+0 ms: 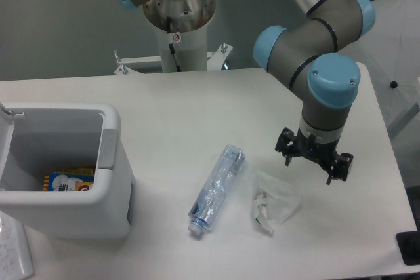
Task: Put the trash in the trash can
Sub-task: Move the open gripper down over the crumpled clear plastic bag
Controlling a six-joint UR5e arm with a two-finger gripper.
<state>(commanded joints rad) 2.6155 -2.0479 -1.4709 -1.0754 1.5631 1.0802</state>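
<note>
We are at the approach step: our black two-finger gripper (314,162) hangs with its fingers spread and empty just above and to the right of the small wrinkled clear plastic bag (274,201), which lies on the white table (197,116) beside the slim clear bluish bottle (217,187). Next we judge it must centre over the bag, descend and pinch it, then carry it left to the boxy white trash can (111,162), where a yellow-and-blue printed packet (67,181) already lies.

A clear bluish bottle (216,188) and a clear bag (274,201) with white bits lie on the white tabletop (197,116), near a white bin (108,162) with a grey panel, a yellow-and-blue packet (69,180) inside, and a black end effector (314,160) on a grey arm (321,37) with light-blue caps.
</note>
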